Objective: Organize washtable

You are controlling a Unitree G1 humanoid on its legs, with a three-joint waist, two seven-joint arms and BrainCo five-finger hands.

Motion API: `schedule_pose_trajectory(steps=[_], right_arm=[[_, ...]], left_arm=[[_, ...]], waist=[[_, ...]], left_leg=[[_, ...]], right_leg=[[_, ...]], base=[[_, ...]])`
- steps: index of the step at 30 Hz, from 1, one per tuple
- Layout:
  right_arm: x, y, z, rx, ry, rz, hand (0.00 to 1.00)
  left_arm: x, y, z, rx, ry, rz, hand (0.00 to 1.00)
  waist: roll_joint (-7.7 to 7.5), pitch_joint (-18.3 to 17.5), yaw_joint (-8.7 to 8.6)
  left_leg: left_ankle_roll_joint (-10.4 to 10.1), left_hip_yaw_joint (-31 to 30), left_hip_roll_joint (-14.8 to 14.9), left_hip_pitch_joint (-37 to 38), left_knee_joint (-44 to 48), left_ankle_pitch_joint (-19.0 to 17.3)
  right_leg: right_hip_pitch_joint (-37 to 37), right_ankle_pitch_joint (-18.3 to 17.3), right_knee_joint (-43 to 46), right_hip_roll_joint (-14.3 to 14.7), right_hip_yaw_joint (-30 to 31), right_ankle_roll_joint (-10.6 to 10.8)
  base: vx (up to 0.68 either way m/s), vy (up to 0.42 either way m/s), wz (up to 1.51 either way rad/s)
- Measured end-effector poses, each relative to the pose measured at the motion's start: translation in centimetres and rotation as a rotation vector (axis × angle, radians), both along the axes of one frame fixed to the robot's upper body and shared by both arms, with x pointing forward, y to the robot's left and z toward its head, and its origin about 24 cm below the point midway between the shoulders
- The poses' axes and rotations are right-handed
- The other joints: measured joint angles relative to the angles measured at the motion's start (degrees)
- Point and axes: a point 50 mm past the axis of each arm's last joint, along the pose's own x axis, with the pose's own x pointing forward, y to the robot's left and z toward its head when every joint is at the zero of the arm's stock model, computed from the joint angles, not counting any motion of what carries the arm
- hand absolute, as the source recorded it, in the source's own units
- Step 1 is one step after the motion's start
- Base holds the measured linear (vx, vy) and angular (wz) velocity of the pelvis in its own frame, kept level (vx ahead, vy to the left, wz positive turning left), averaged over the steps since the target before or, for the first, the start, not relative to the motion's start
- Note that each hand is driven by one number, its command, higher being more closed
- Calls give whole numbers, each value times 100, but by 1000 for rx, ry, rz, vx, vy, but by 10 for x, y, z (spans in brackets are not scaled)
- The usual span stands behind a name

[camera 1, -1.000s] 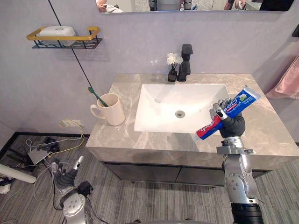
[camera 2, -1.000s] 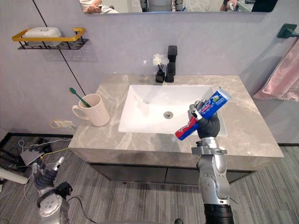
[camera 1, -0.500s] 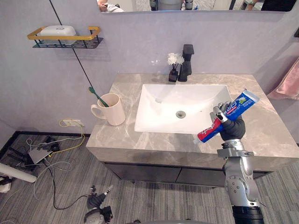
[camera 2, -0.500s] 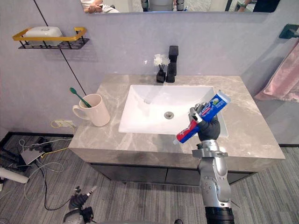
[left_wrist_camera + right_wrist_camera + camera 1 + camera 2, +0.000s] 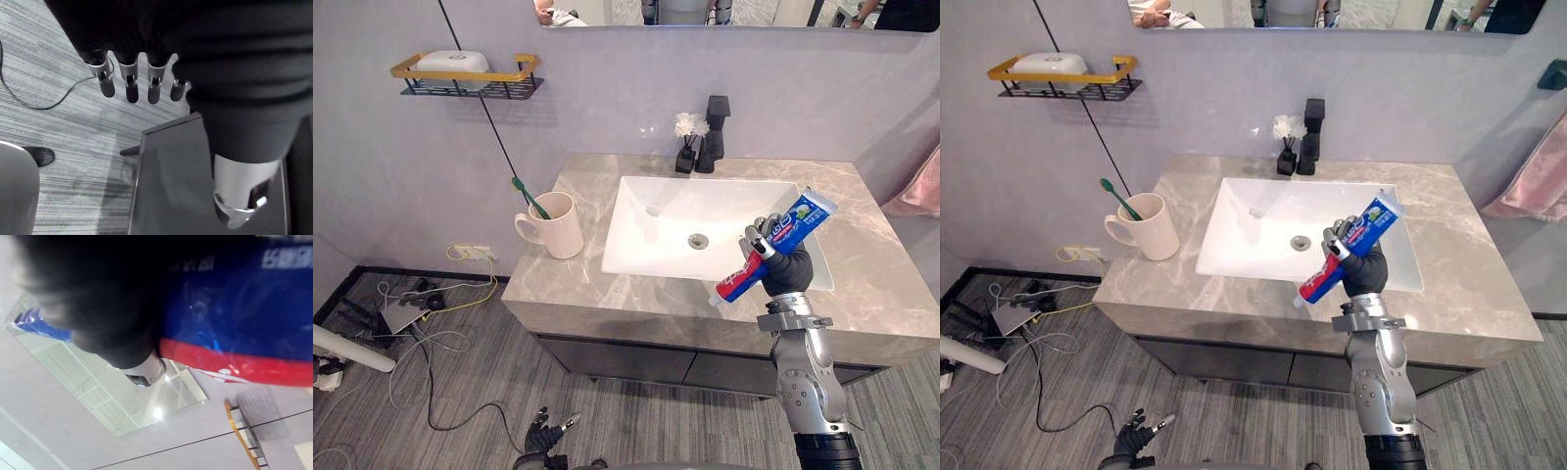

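Observation:
My right hand [image 5: 786, 271] is shut on a blue and red toothpaste tube [image 5: 771, 247], held at a slant above the front right corner of the white sink [image 5: 656, 240]. The tube's cap end points down to the left, over the counter's front strip. Seen from the right wrist, the toothpaste tube [image 5: 244, 328] lies right against the palm. A cream mug [image 5: 558, 224] with a green toothbrush [image 5: 530, 197] in it stands on the marble counter [image 5: 862, 294] at its left end. My left hand [image 5: 128, 81] hangs low over the floor, fingers straight and holding nothing.
A black faucet [image 5: 715, 131] and a small vase of white flowers [image 5: 685, 145] stand behind the sink. A wall shelf [image 5: 468, 77] holds a white soap dish. A pink towel [image 5: 922, 186] hangs at the right. Cables [image 5: 431, 304] lie on the floor at the left.
The left hand has dropped lower toward the floor. The right hand with the toothpaste has shifted slightly left toward the sink. The camera has moved a little.

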Motion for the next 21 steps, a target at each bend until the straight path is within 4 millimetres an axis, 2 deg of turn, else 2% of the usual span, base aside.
schedule_pose_trajectory(steps=[1,4,10,12,21], right_arm=[[0,0,0,-19,2,-9,100],[3,2,4,-51,-7,-25,100],[14,3,27,-140,-99,-57,100],[17,3,35,-167,-131,-72,100],[40,16,62,-266,-217,-100,100]], left_arm=[[2,0,0,3,-3,-9,0],[3,-1,1,1,-5,-24,0],[5,-2,1,-3,-10,-52,0],[8,-3,2,-2,-15,-69,0],[11,1,4,19,-32,-95,0]], waist=[[-6,-4,51],[-22,-8,59],[-31,-10,108],[-40,-13,198],[-173,-26,233]], left_leg=[[-1,-15,-1,-9,0,3],[4,-76,-6,-37,-34,51],[-4,-197,-7,-98,-45,88],[-5,-224,-6,-104,-62,105],[-6,-531,-32,-206,-234,283]], right_leg=[[1,0,0,0,-14,0],[-1,-1,0,-3,-92,1],[-7,-2,1,3,-190,0],[-6,-2,1,6,-222,0],[-2,-18,2,4,-529,17]], base=[[-29,-8,5],[-39,-13,12],[-44,-12,9],[-38,-13,9],[-31,-12,18]])
